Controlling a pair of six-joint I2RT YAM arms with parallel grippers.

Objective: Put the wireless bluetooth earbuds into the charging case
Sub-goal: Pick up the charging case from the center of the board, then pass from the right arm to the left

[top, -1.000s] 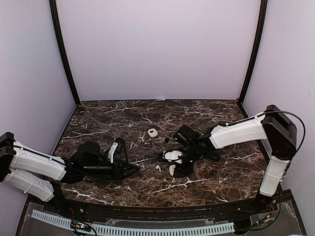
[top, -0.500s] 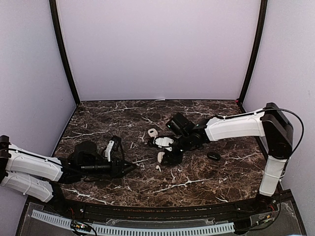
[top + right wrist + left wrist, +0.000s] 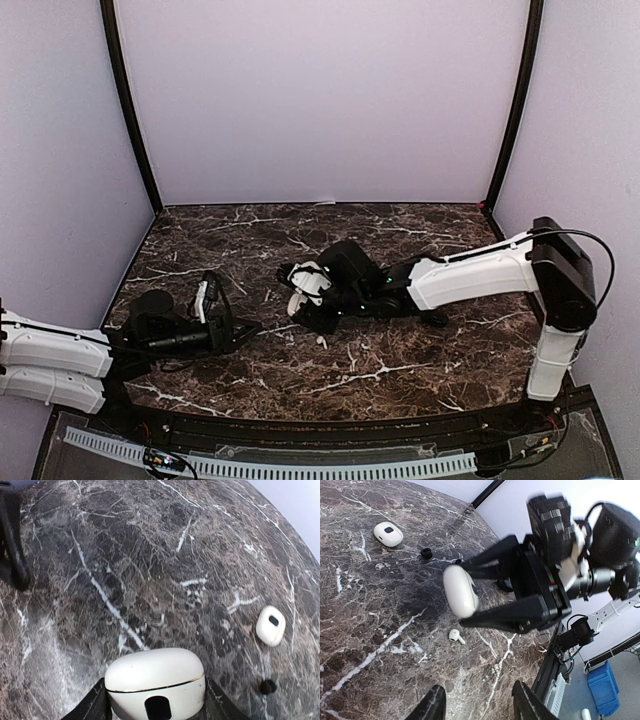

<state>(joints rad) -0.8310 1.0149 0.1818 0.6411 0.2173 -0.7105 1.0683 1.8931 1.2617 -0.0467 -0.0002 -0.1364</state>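
My right gripper (image 3: 303, 298) is shut on a closed white charging case (image 3: 155, 680), held just above the marble left of centre. The case shows in the left wrist view (image 3: 460, 591) between the black fingers. A white stemmed earbud (image 3: 454, 636) lies on the table just below the held case, and it also shows in the top view (image 3: 321, 343). A black roundish bud (image 3: 426, 553) lies near a second, smaller white case (image 3: 388, 533), both also in the right wrist view, bud (image 3: 268, 686) and case (image 3: 270, 625). My left gripper (image 3: 477, 705) is open and empty, facing the right gripper from the left (image 3: 235, 308).
A dark pebble-like case (image 3: 437, 318) lies partly under the right forearm. The marble table (image 3: 200, 240) is walled on three sides. The two grippers are close together.
My right gripper has carried the white case leftward across the table, towards the left gripper. My left arm has drawn back to the left, still open.
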